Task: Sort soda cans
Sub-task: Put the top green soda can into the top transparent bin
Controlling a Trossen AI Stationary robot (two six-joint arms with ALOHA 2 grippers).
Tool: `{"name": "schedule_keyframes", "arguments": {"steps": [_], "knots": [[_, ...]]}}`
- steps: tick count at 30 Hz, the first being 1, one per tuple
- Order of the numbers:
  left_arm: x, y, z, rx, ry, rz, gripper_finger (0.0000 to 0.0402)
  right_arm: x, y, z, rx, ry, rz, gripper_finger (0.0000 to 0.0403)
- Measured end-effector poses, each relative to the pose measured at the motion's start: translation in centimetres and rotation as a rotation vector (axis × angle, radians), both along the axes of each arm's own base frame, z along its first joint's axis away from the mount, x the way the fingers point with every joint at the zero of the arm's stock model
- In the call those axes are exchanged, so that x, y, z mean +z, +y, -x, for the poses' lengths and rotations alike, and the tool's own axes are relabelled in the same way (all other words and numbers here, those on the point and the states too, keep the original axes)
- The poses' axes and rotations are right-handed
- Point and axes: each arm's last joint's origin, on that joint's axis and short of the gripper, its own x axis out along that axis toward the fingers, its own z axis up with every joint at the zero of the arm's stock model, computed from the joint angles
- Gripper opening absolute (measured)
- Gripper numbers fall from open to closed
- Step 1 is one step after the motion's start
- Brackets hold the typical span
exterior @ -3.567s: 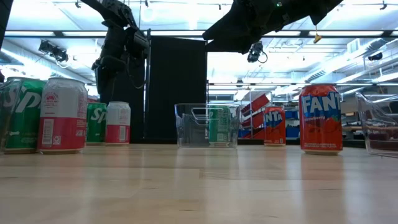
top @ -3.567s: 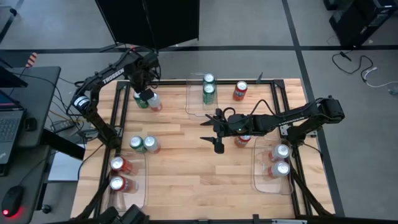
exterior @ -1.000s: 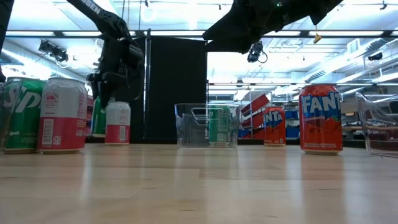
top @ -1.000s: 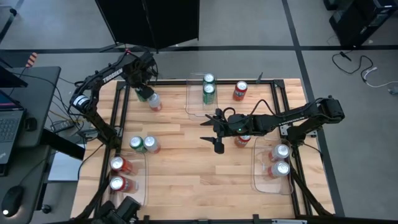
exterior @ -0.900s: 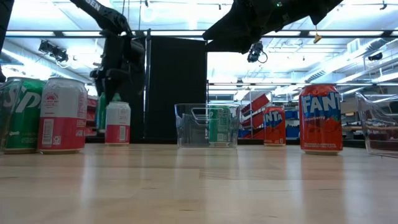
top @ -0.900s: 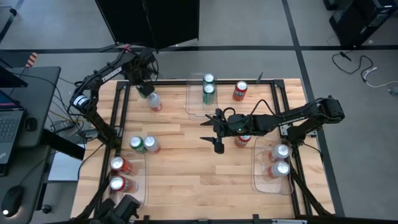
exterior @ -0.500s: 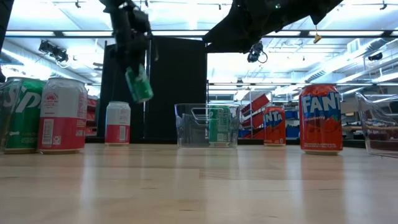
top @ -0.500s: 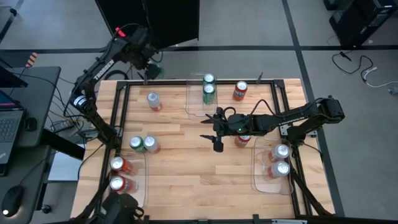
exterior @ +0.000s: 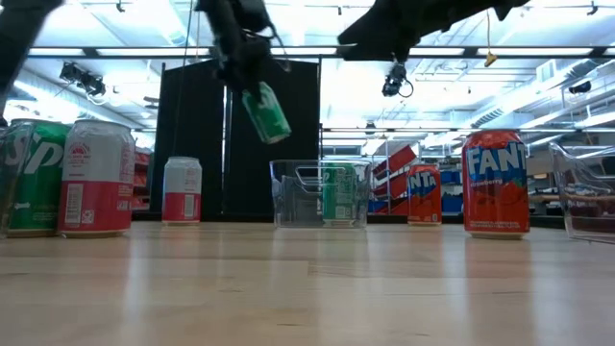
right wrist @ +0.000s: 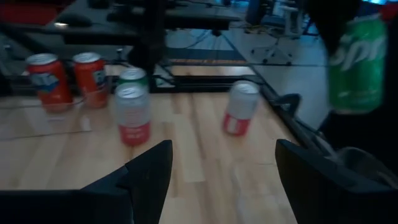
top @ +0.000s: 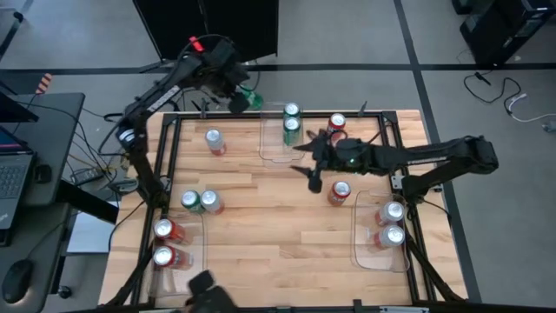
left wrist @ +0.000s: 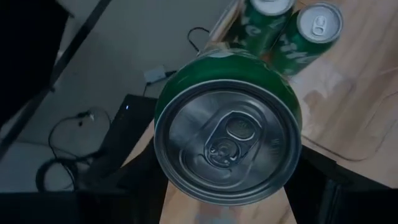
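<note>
- Green soda can (top: 251, 99) held aloft in the left gripper (top: 236, 96), tilted, pinched between the fingers, above the table's far edge just left of the far clear tray (top: 271, 143); silver top (left wrist: 227, 151) filling the left wrist view.
- Same green can (exterior: 267, 111) hanging well above the wooden table (exterior: 307, 288) in the low view.
- Right gripper (top: 311, 161) hovering over the middle of the table, fingers spread, pinching nothing, near a red can (top: 340, 192).
- Two green cans (top: 292, 122) standing in the far tray, another red can (top: 336, 127) just right of it.
- Silver-white can (top: 214, 140) alone at far left; a green can and a silver-white one (top: 201, 202) paired on the left side.
- Two red cans (top: 165, 243) in the near-left tray, two silver-white cans (top: 391, 223) in the near-right tray.
</note>
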Motion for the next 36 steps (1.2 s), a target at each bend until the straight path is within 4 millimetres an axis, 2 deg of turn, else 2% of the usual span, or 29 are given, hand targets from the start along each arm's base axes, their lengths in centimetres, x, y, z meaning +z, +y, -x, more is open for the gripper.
{"name": "schedule_keyframes", "arguments": {"steps": [7, 11, 19, 28, 36], "knots": [[-1.9, 1.6, -5.4, -0.172, 0.038, 0.005, 0.0253, 1.0, -2.3, 2.3, -0.088, 0.041, 0.006, 0.0270], [-2.9, 2.2, -7.2, -0.271, 0.102, -0.024, 0.0253, 1.3, -3.4, 3.1, -0.125, 0.061, 0.005, 0.0270], [-5.1, 1.7, -9.3, -0.486, 0.236, -0.086, 0.0253, 1.3, -4.9, 3.7, -0.122, 0.064, -0.031, 0.0270], [-8.6, 3.4, -10.3, -0.466, 0.386, -0.086, 0.0253, 1.3, -5.1, 3.8, -0.118, 0.060, -0.052, 0.0270], [-11.1, 4.1, -11.2, -0.494, 0.419, -0.048, 0.0253, 1.2, -5.1, 3.8, -0.117, 0.062, -0.058, 0.0270]]}}
